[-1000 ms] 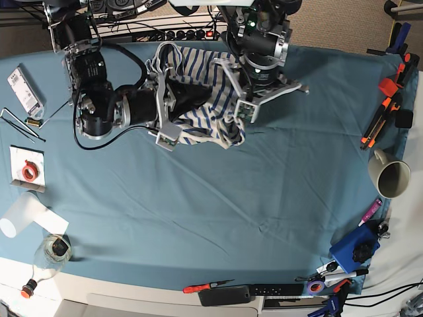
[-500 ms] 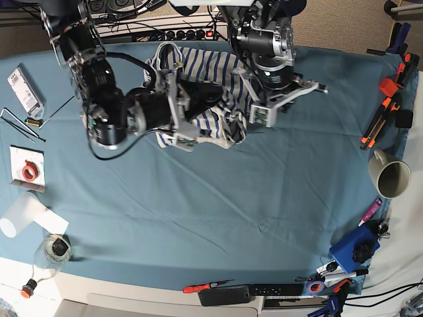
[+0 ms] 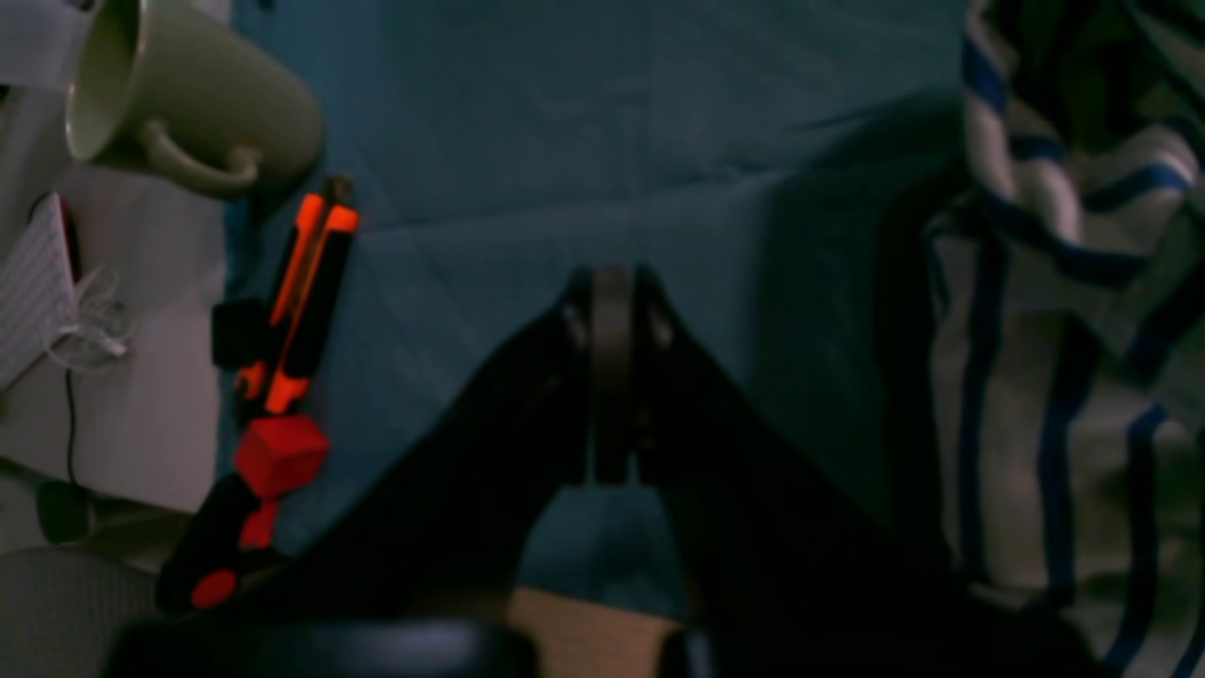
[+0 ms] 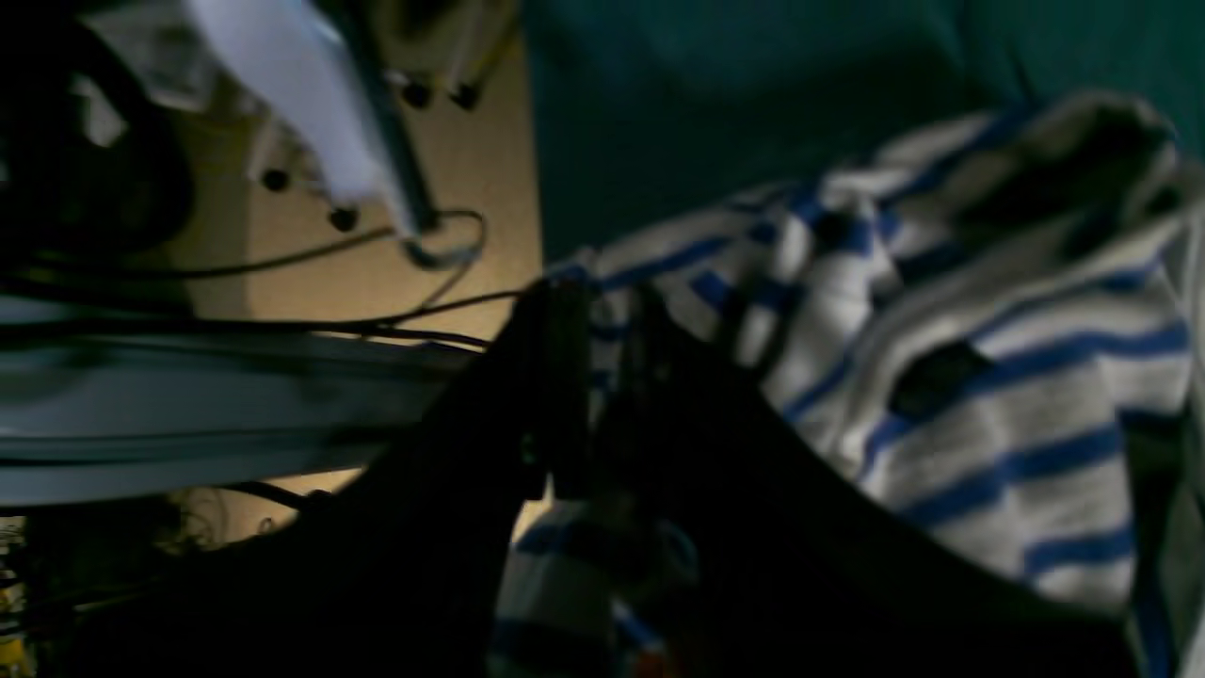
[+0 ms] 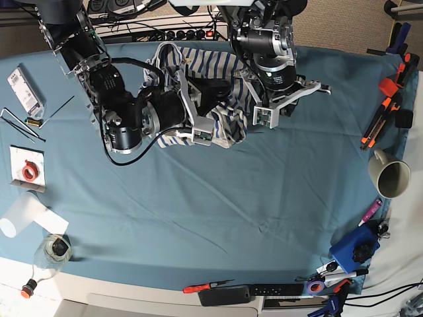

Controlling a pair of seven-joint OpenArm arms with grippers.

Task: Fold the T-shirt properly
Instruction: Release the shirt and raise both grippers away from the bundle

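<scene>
The T-shirt (image 5: 228,79), cream with thin blue stripes, lies bunched up at the back middle of the teal tablecloth (image 5: 218,198). My right gripper (image 4: 602,311) reaches over the heap from the left. Its fingers (image 4: 555,377) stand narrowly apart with a striped fold of the T-shirt (image 4: 988,377) pinched between them. In the base view this gripper (image 5: 215,89) is held up above the table. My left gripper (image 3: 612,282) is shut with nothing in it. It hovers over bare tablecloth just right of the heap, and the T-shirt (image 3: 1054,395) fills that view's right edge.
A beige mug (image 5: 390,175) stands upright at the right edge, also seen as the mug (image 3: 188,104). Orange-and-black tools (image 5: 383,112) lie nearby. A blue box (image 5: 353,247), pens and a remote (image 5: 258,290) sit at the front. A bottle (image 5: 49,254) and white cup (image 5: 23,214) stand front left.
My right arm has swung to the right and moved its gripper further over the shirt heap. The left arm has shifted slightly right, off the shirt's edge.
</scene>
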